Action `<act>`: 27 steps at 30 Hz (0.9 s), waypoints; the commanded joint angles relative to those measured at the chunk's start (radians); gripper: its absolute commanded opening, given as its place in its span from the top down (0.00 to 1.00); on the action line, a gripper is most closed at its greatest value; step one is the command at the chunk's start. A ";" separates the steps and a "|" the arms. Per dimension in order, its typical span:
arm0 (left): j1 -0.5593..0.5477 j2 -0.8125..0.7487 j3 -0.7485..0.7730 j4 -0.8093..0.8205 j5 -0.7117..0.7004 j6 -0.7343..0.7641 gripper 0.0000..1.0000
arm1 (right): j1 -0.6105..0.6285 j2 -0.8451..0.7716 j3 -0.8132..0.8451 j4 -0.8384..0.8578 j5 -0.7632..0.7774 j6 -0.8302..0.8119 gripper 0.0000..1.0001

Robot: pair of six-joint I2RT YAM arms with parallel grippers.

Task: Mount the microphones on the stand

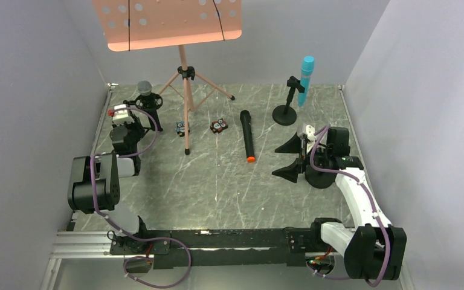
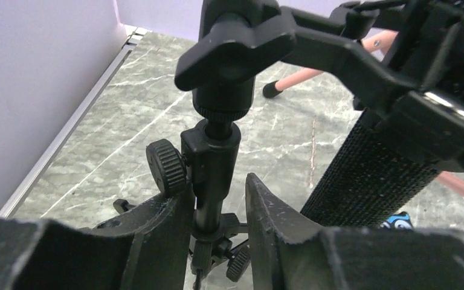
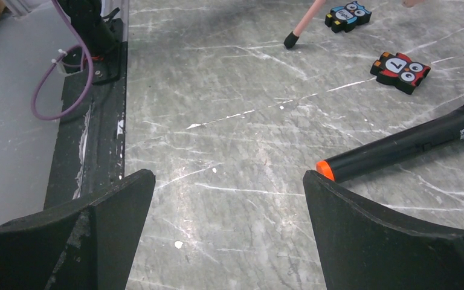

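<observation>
The black microphone with the silver mesh head (image 1: 144, 89) sits in the clip of a small black tripod stand (image 1: 150, 104) at the far left. My left gripper (image 1: 134, 125) is at that stand. In the left wrist view its jaws (image 2: 217, 187) stand around the stand's post (image 2: 213, 163): the left finger touches it and the right finger is apart. The microphone's black body (image 2: 368, 175) hangs at the right. The turquoise microphone (image 1: 306, 78) stands in a round-based stand (image 1: 285, 115). The black microphone with the orange end (image 1: 247, 136) (image 3: 411, 142) lies flat mid-table. My right gripper (image 1: 289, 158) (image 3: 229, 175) is open and empty beside its orange end.
A pink music stand on a tripod (image 1: 185, 90) stands at the back centre. Two small owl-shaped clips (image 1: 183, 127) (image 1: 219, 125) lie near its legs and also show in the right wrist view (image 3: 400, 71) (image 3: 347, 15). Grey walls close in both sides.
</observation>
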 commanded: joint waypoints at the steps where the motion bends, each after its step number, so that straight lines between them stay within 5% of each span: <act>1: 0.008 -0.029 -0.008 0.121 0.046 -0.036 0.56 | -0.004 -0.009 0.043 -0.004 -0.032 -0.037 0.00; 15: 0.008 -0.127 -0.103 0.081 0.047 -0.054 0.47 | -0.005 -0.030 0.046 -0.013 -0.038 -0.045 0.00; 27: 0.008 -0.401 -0.135 -0.262 -0.071 -0.186 0.07 | -0.005 -0.044 0.059 -0.051 -0.051 -0.078 0.00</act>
